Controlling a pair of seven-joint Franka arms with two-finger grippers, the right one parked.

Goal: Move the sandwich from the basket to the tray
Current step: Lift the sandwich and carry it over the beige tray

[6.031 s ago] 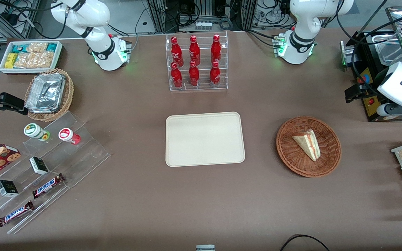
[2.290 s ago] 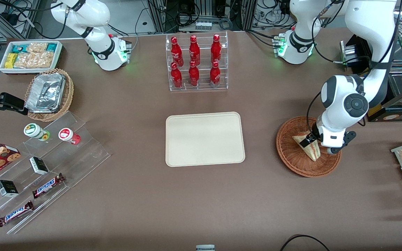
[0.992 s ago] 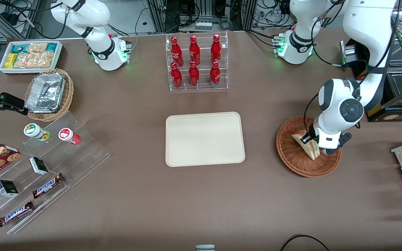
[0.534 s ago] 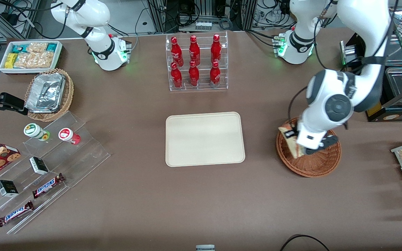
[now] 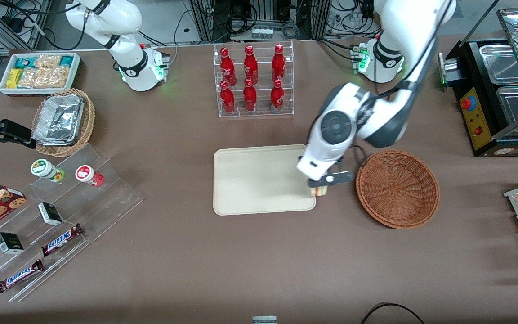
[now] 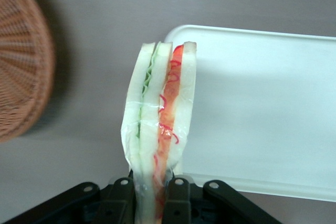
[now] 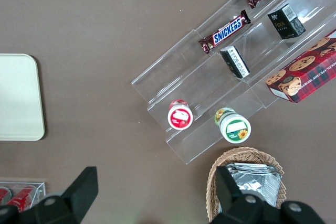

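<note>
My left gripper (image 5: 321, 185) is shut on the sandwich (image 6: 157, 129), a wrapped white-bread wedge with green and orange-red layers, and holds it in the air. In the front view only a small end of the sandwich (image 5: 321, 192) shows under the hand. It hangs above the tray's (image 5: 250, 180) corner nearest the basket, over the rim (image 6: 252, 114). The reddish-brown wicker basket (image 5: 397, 189) holds nothing and stands beside the tray, toward the working arm's end; it also shows in the left wrist view (image 6: 21, 61).
A clear rack of red bottles (image 5: 253, 81) stands farther from the front camera than the tray. A tan basket of foil containers (image 5: 63, 120), a white snack bin (image 5: 38, 72) and clear shelves with candy bars (image 5: 52, 211) lie toward the parked arm's end.
My gripper closed on the sandwich in the basket, lifted it out and carried it sideways to the tray's near corner. The basket now holds nothing.
</note>
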